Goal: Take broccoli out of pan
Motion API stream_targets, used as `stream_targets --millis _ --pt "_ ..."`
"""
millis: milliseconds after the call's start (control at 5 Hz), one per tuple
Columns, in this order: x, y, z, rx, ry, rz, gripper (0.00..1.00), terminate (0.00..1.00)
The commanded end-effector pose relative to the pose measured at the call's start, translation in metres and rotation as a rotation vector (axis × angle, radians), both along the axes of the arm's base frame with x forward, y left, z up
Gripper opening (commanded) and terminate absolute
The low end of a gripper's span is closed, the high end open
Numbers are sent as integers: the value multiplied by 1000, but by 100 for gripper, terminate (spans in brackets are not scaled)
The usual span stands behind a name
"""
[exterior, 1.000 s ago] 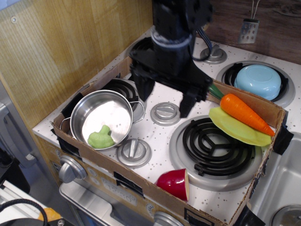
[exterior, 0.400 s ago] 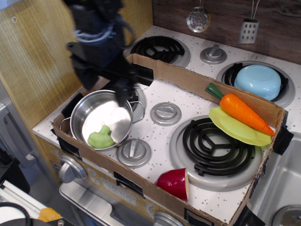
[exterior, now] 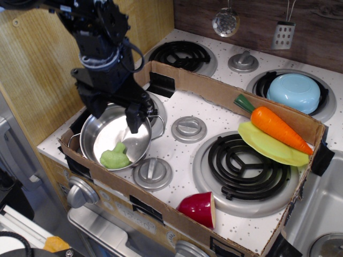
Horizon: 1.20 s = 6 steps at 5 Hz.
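Observation:
The pale-green lumpy broccoli (exterior: 115,157) lies at the front of the shiny steel pan (exterior: 140,140), which sits on the front-left burner inside the cardboard box. My black gripper (exterior: 111,120) hangs over the pan's back half, above and behind the broccoli, not touching it. Its two fingers (exterior: 133,119) stand wide apart, so it is open and empty. The left finger is in plain view against the pan's shiny steel.
A cardboard box wall (exterior: 225,96) rings the stove top. An orange carrot (exterior: 278,128) lies on a yellow-green plate (exterior: 268,147) at the right. A light blue bowl (exterior: 294,92) sits back right. A red cup (exterior: 199,208) lies at the front. Stove knobs (exterior: 188,128) stand mid-box.
My gripper has swung from the middle of the stove to the left and come down over the pan. The broccoli and pan have not moved.

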<state>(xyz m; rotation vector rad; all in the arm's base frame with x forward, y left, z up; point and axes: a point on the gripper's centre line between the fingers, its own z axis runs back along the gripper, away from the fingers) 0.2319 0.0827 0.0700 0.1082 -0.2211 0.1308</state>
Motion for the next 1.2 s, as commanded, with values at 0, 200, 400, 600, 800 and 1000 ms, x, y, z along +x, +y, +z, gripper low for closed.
stream_targets --millis 0,200,400,600,800,1000 --pt "8 1 -7 12 -9 149 100 0" --pt "1 5 -9 16 -1 174 100 0" --pt "-4 8 -20 10 11 203 100 0" --pt "-9 10 -31 -10 14 215 100 0" --pt "-12 8 -39 -28 9 221 100 0" --pt "-15 4 -51 -52 -14 233 100 0"
